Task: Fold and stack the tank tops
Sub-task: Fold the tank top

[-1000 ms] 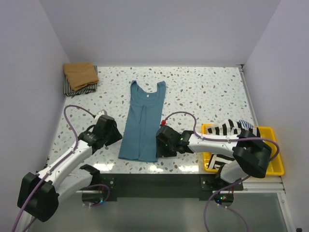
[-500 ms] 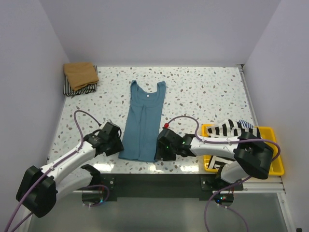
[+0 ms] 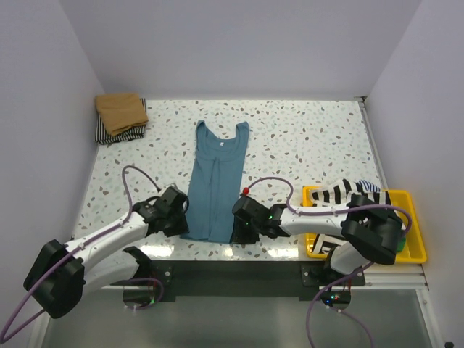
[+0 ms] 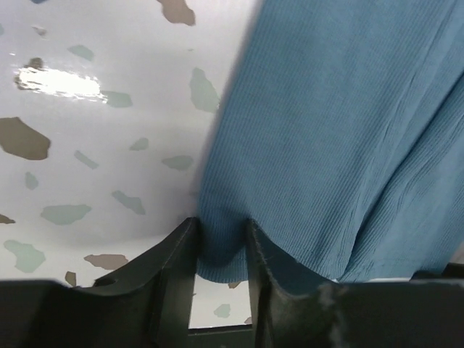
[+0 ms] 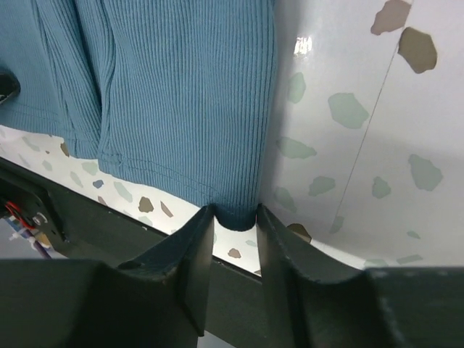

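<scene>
A teal-blue tank top point(image 3: 214, 185) lies flat and lengthwise on the table, straps toward the back. My left gripper point(image 3: 180, 216) is at its near left hem corner, and the left wrist view shows the fingers point(image 4: 177, 268) still a little open around that corner of cloth point(image 4: 341, 145), closing. My right gripper point(image 3: 238, 225) is at the near right hem corner, and its fingers point(image 5: 196, 261) are still a little open around that corner point(image 5: 181, 94), closing. A tan-brown top point(image 3: 121, 109) lies folded on a striped one point(image 3: 122, 133) at the back left. Another striped top point(image 3: 349, 191) lies in the yellow tray.
The yellow tray point(image 3: 415, 250) stands at the near right beside the right arm. The table's near edge and black front rail point(image 3: 232, 268) run just below both grippers. Walls close in the left, back and right sides.
Both grippers have moved toward the near edge and inward to the teal top's hem corners, and are now closing on the cloth. The top itself has not shifted.
</scene>
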{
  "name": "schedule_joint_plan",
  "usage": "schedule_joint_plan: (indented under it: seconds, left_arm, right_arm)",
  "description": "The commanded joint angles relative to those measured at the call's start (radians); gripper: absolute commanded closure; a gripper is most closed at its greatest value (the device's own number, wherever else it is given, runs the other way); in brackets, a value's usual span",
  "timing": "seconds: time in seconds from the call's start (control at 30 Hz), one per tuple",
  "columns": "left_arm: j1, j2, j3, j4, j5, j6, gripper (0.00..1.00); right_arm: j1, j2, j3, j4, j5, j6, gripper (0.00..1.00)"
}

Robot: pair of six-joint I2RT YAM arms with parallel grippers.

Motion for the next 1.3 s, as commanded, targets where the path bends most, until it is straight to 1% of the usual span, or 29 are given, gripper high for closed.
schedule_joint_plan:
  seconds: [0.0, 0.03, 0.07, 0.1, 0.17, 0.2, 0.3, 0.47, 0.5, 0.6, 0.73, 0.8, 0.87, 0.93, 1.07, 1.17, 1.27]
  left_arm:
    - [-0.053, 0.033, -0.041, 0.006, 0.043, -0.037, 0.65]
    - [-0.064, 0.035, -0.046, 0.011, 0.045, -0.044, 0.67]
    - [-0.073, 0.035, -0.047, 0.017, 0.051, -0.05, 0.69]
    - [-0.088, 0.038, -0.049, 0.023, 0.051, -0.055, 0.75]
    - [-0.102, 0.035, -0.044, 0.031, 0.06, -0.061, 0.81]
    - [-0.116, 0.035, -0.043, 0.039, 0.065, -0.061, 0.88]
    - [-0.163, 0.024, -0.033, 0.02, 0.066, -0.087, 1.0]
    - [-0.251, -0.013, -0.009, -0.032, 0.056, -0.152, 1.0]
    - [-0.285, -0.019, -0.006, -0.05, 0.057, -0.162, 1.0]
    - [-0.32, -0.033, 0.013, -0.076, 0.057, -0.195, 1.0]
    - [-0.317, -0.03, 0.068, -0.084, 0.03, -0.193, 1.0]
    - [-0.317, -0.002, 0.126, -0.082, 0.016, -0.184, 1.0]
    - [-0.316, 0.033, 0.175, -0.098, -0.032, -0.172, 1.0]
    - [-0.306, 0.067, 0.238, -0.099, -0.065, -0.153, 1.0]
    - [-0.241, 0.101, 0.299, -0.055, -0.066, -0.112, 1.0]
    - [-0.143, 0.13, 0.33, -0.009, -0.05, -0.063, 1.0]
    - [-0.104, 0.171, 0.384, 0.023, -0.065, -0.026, 1.0]
  right_arm:
    - [0.004, 0.036, 0.009, -0.032, 0.008, -0.001, 0.69]
    - [0.004, 0.034, 0.011, -0.041, 0.014, -0.007, 0.72]
    - [0.004, 0.033, 0.011, -0.051, 0.023, -0.02, 0.79]
    - [0.004, 0.031, 0.014, -0.074, 0.033, -0.03, 0.83]
    - [0.004, 0.024, 0.024, -0.1, 0.042, -0.059, 0.9]
    - [0.006, 0.019, 0.027, -0.121, 0.043, -0.07, 0.92]
    - [0.009, -0.005, 0.029, -0.159, 0.047, -0.099, 0.97]
    - [0.067, -0.064, 0.027, -0.244, 0.093, -0.105, 0.98]
    - [0.078, -0.074, 0.024, -0.271, 0.099, -0.1, 0.98]
    - [0.099, -0.128, 0.029, -0.33, 0.128, -0.087, 0.98]
    - [0.101, -0.174, 0.102, -0.399, 0.174, -0.108, 0.96]
    - [0.101, -0.164, 0.141, -0.419, 0.197, -0.125, 0.95]
    - [0.093, -0.133, 0.202, -0.439, 0.226, -0.152, 0.95]
    - [0.067, -0.115, 0.25, -0.44, 0.225, -0.18, 0.95]
    - [0.003, -0.058, 0.314, -0.422, 0.209, -0.229, 0.95]
    - [-0.056, -0.023, 0.375, -0.405, 0.205, -0.272, 0.96]
    - [-0.095, 0.031, 0.449, -0.399, 0.211, -0.312, 0.96]
